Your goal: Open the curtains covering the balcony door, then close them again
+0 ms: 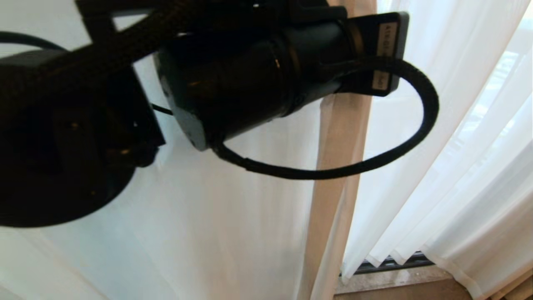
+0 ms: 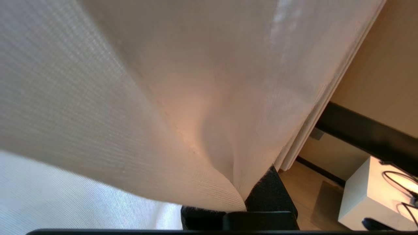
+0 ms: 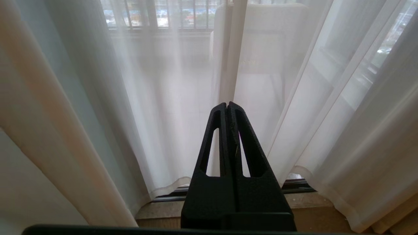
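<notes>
Behind the sheer curtains lies the balcony. My left gripper pinches the light, slippery cloth's hem; right gripper jaws closed, empty.

Beige drape: you see it hanging as a narrow tan strip in the head view, running down to the floor.
Stone sill: you find it at the foot of the window, glossy, with a dark track just behind it.
White box: you see it on the wooden floor in the left wrist view, thin black cables lying on top.
</notes>
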Robot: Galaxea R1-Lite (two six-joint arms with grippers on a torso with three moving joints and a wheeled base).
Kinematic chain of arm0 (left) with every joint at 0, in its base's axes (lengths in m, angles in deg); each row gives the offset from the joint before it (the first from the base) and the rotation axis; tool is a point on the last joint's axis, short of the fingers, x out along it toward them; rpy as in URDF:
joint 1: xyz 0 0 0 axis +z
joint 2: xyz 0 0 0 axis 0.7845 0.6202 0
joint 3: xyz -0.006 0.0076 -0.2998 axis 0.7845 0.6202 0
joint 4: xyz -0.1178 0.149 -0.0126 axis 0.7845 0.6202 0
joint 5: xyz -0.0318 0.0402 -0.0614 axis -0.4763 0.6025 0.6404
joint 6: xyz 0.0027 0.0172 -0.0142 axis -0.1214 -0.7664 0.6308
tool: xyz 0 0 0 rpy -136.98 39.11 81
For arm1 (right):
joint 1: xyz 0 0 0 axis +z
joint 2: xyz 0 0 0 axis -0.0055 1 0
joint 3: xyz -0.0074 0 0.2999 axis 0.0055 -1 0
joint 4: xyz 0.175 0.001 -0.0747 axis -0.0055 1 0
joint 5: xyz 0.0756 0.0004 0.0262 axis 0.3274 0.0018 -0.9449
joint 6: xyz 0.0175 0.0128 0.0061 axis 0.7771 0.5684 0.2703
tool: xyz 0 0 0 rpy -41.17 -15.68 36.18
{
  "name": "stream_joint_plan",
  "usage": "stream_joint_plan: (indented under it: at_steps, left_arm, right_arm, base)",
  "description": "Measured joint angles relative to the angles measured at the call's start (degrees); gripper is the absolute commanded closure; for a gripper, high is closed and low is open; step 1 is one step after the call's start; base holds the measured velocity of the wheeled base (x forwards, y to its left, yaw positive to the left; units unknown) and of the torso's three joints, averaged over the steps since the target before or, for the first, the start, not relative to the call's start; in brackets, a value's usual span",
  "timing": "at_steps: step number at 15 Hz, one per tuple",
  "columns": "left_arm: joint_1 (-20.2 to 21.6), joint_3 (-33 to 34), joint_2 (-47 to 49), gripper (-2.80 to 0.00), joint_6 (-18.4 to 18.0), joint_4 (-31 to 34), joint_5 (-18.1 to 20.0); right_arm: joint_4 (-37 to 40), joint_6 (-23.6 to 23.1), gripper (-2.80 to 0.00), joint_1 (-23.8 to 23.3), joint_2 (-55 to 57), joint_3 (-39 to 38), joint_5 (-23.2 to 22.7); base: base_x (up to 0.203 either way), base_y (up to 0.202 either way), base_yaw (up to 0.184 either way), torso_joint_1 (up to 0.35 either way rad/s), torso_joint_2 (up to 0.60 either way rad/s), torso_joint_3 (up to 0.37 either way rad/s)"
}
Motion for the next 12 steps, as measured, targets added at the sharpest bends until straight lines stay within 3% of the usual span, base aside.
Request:
stream_joint_plan:
  at_steps: [12]
  left_arm:
    - [-3.20,-16.51,14.39,0.00,0.10,0.18,0.10]
  right_arm:
    - [0.00,0.00,0.00,0.00,0.00,0.00,-0.03]
  base:
    - [0.000,0.000,0.000,0.000,0.00,0.000]
